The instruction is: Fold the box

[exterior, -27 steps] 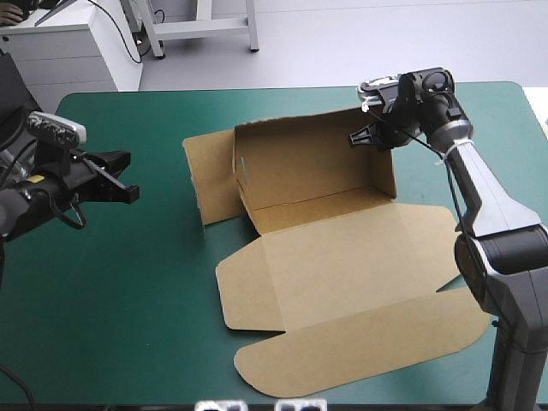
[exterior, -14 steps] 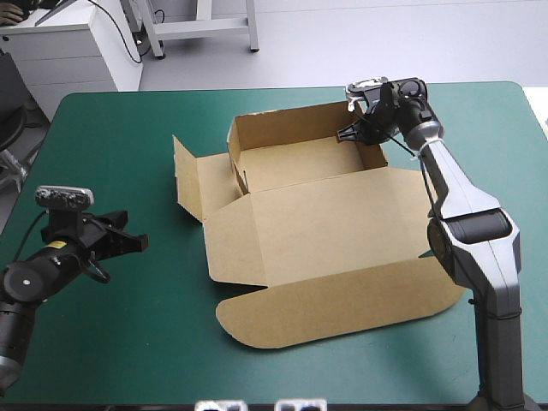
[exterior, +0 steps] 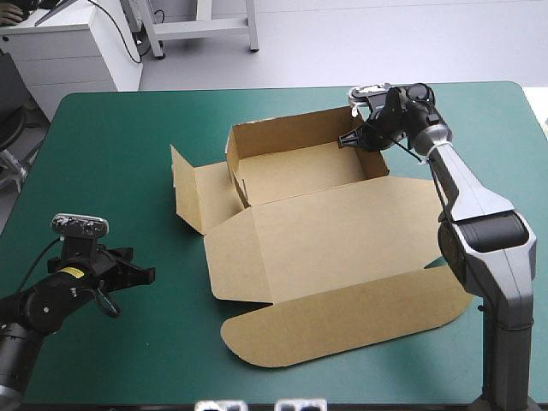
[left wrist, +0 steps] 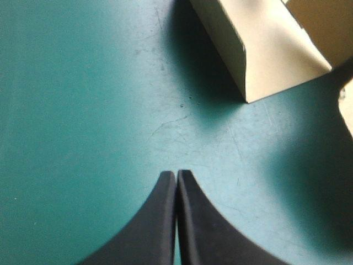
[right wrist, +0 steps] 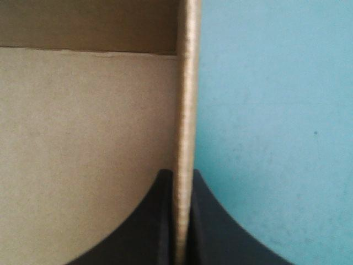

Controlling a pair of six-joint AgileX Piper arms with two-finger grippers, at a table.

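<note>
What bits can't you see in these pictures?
- High view: the table under the box, covered by board.
- High view: the far wall's outside, turned away from the camera.
- Left wrist view: most of the box; one flap shows, the rest cut off by the picture's edge.
- Right wrist view: the outer face of the side wall in the right jaws, seen edge-on.
</note>
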